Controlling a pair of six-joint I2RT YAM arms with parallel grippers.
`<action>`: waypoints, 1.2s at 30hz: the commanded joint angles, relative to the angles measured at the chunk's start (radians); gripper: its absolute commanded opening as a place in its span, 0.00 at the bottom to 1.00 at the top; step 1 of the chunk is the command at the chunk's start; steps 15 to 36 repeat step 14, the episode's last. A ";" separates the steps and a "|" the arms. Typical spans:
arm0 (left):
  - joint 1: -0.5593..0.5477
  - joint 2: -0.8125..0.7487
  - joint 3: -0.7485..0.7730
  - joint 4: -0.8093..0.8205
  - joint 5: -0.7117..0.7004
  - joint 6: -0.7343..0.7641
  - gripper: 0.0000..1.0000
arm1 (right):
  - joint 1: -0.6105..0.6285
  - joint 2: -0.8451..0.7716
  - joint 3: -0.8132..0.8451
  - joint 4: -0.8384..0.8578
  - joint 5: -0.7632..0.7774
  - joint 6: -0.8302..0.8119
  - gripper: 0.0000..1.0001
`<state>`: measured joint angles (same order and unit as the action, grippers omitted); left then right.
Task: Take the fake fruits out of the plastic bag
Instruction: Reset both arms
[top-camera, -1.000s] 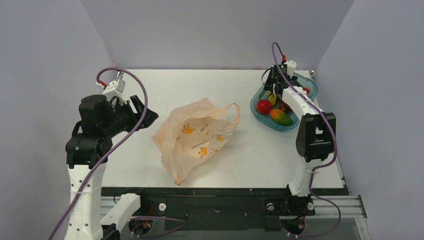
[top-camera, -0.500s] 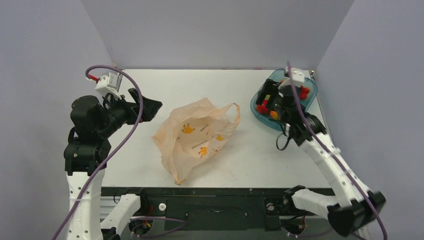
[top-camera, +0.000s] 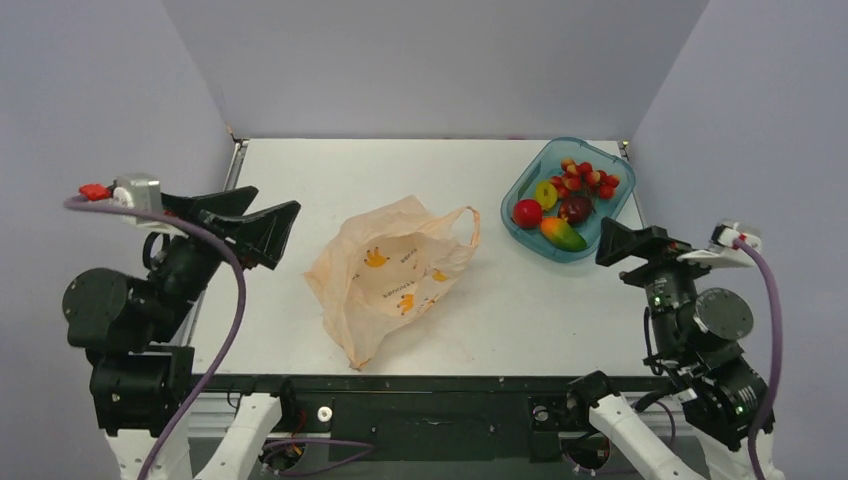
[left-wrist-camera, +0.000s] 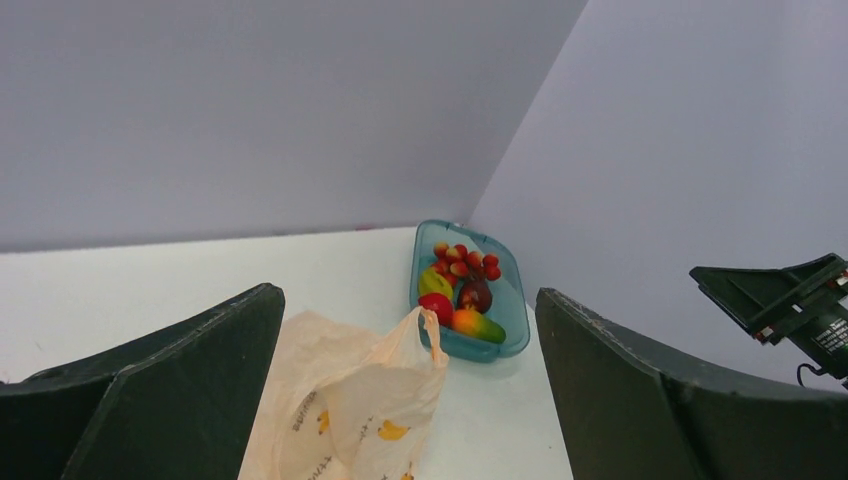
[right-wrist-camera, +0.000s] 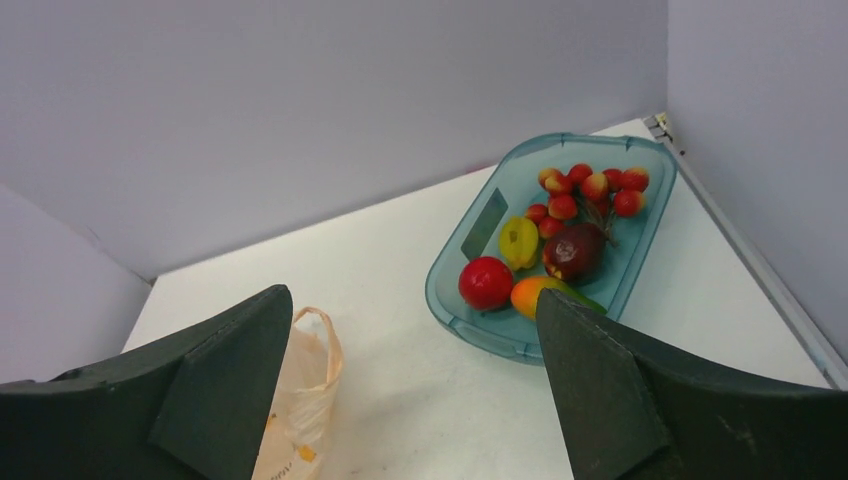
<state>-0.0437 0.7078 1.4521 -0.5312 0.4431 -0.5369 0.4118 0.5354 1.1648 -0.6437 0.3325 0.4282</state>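
Observation:
The pale-orange plastic bag (top-camera: 390, 275) lies crumpled at mid-table, its loop handle toward the teal tub (top-camera: 520, 235). The fake fruits lie in that tub: a red berry cluster (top-camera: 590, 177), a yellow-green one (top-camera: 546, 193), a maroon fruit (top-camera: 575, 208), a red ball (top-camera: 527, 213) and a mango shape (top-camera: 563, 234). My left gripper (top-camera: 277, 198) hangs open, high at the left, apart from the bag (left-wrist-camera: 340, 400). My right gripper (top-camera: 601, 242) is open near the tub's front corner, above the table, holding nothing. The right wrist view looks down on the red ball (right-wrist-camera: 485, 282) and the tub (right-wrist-camera: 470, 330).
Grey walls close in the table on three sides. A metal rail (right-wrist-camera: 760, 270) runs along the right edge beside the tub. White tabletop (top-camera: 400, 180) shows behind the bag and between bag and tub.
The right arm has pulled back out of the tub toward the near edge. The left arm has risen and shifted slightly to the left. Both grippers opened wider. The bag has not moved.

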 joint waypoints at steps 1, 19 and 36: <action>0.004 -0.068 0.055 0.102 -0.068 0.021 0.97 | -0.004 -0.110 0.055 -0.027 0.130 -0.027 0.87; 0.004 -0.105 0.011 0.111 -0.106 0.023 0.97 | -0.005 -0.186 0.029 -0.002 0.204 -0.063 0.89; 0.004 -0.105 0.011 0.111 -0.106 0.023 0.97 | -0.005 -0.186 0.029 -0.002 0.204 -0.063 0.89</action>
